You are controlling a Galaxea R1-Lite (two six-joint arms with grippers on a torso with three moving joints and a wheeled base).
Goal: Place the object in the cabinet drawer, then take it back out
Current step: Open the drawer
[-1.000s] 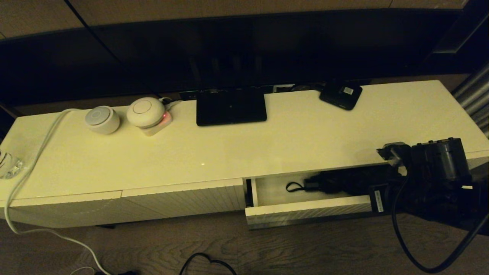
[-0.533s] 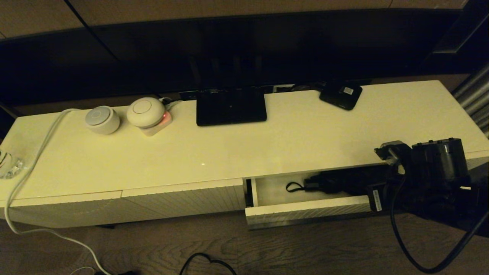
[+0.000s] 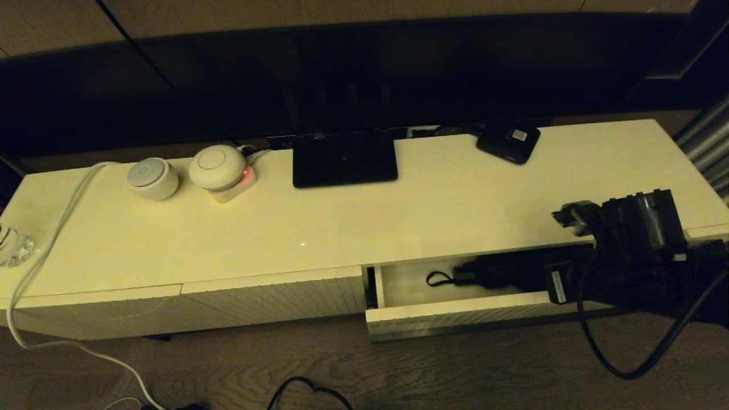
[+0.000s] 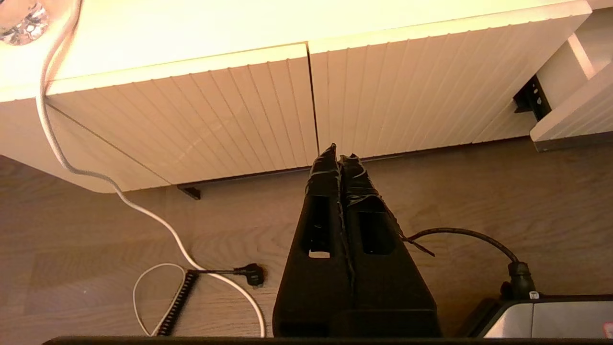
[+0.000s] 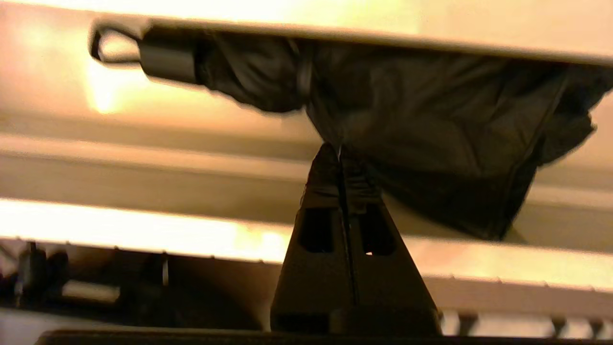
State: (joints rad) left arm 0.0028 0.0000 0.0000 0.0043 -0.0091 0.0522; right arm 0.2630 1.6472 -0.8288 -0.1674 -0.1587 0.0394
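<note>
The cabinet drawer (image 3: 455, 314) stands pulled out at the right of the cream cabinet. The black umbrella (image 3: 501, 272) lies inside it, its handle and wrist loop (image 3: 435, 279) pointing left. My right gripper (image 3: 561, 282) reaches into the drawer's right part, shut on the umbrella's bunched fabric. In the right wrist view the fingertips pinch a fold of the umbrella (image 5: 431, 124), which stretches toward my right gripper (image 5: 341, 149). The cabinet top hides part of the fabric. My left gripper (image 4: 339, 152) hangs shut and empty over the floor before the closed ribbed panels (image 4: 306, 100).
On the cabinet top stand a flat black stand base (image 3: 344, 159), a small black box (image 3: 508, 142), two round white devices (image 3: 152, 177) and a glass piece (image 3: 11, 245). A white cable (image 3: 45, 250) runs down the left end. A black cable (image 3: 310, 387) lies on the floor.
My right arm has shifted slightly toward the cabinet, drawing the fabric with it. The umbrella's handle and loop have stayed in place.
</note>
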